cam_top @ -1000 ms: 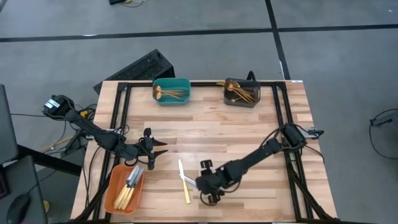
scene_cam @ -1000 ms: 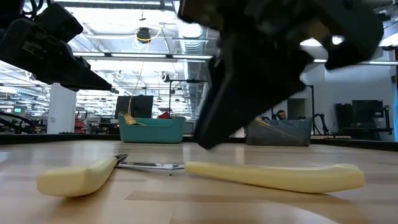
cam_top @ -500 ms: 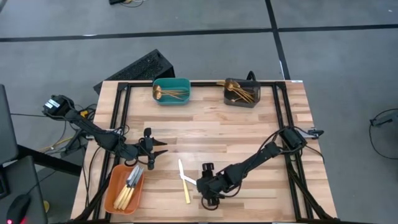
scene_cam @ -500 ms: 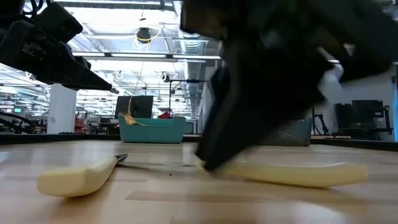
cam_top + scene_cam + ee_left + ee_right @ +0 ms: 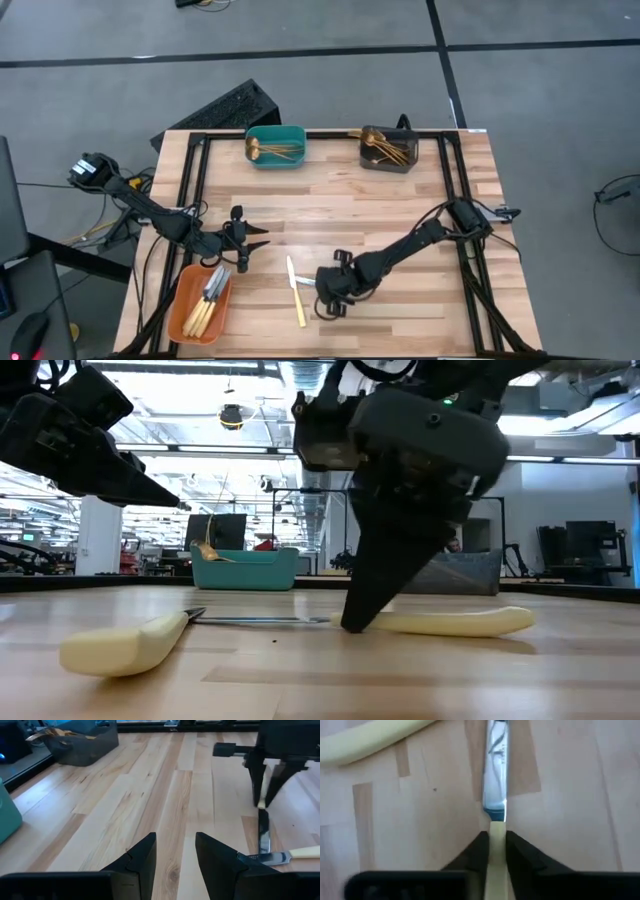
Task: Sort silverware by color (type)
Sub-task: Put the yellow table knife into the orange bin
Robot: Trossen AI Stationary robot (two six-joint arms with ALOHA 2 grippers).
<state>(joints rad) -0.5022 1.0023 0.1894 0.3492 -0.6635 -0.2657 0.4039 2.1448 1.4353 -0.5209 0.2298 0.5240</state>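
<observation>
Two knives with silver blades and pale handles lie near the table's near edge. My right gripper [image 5: 322, 291] stands over one knife [image 5: 440, 623], shut on its handle; the blade [image 5: 495, 770] points toward the table's left. The other knife [image 5: 299, 310] lies flat beside it, its handle [image 5: 120, 645] toward the near edge. My left gripper [image 5: 175, 855] is open and holds nothing, hovering over the table's left part [image 5: 250, 238], just beyond the orange bin [image 5: 205, 300], which holds several more knives. My right gripper pinches the knife's pale handle [image 5: 496, 837] between its two fingers, close to where the handle meets the blade. The fingers [image 5: 360, 615] come from above, pointing down, and lie across the handle. The knife lies flat on the table.
A teal bin [image 5: 275, 145] and a dark grey bin [image 5: 388, 148] with gold cutlery stand at the far edge. Bare wood lies between them and both grippers. A black frame [image 5: 195, 180] runs along the table's sides.
My right gripper has moved a little toward the table's right and far side and come down onto the knife's handle. The knife has slid on the table, and more of its blade shows. The other knife has not moved.
</observation>
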